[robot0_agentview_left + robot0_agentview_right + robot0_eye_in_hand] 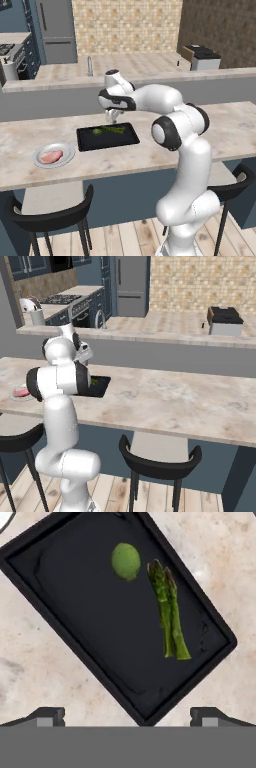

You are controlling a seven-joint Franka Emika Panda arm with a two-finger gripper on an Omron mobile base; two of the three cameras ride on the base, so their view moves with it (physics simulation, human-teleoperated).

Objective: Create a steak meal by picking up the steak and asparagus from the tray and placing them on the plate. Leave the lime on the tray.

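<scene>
The black tray [90, 612] lies slantwise under my gripper [127, 717], whose fingertips [47, 716] stand wide apart with nothing between them. On the tray a small round lime [125, 561] rests beside a bunch of asparagus [170, 612]. In the left base view the gripper [112, 119] hangs open just above the tray's [110, 141] far edge, over the asparagus [112, 130]. The pink steak [51, 157] lies on the round plate [67, 150], left of the tray on the counter. From the right base view the plate [15, 397] with the steak [21, 392] peeks out behind my arm.
The tray and plate sit on a long marble counter [150, 150] with dark stools [50, 215] along its near side. A second counter with a faucet [90, 66] and a toaster [200, 57] runs behind it.
</scene>
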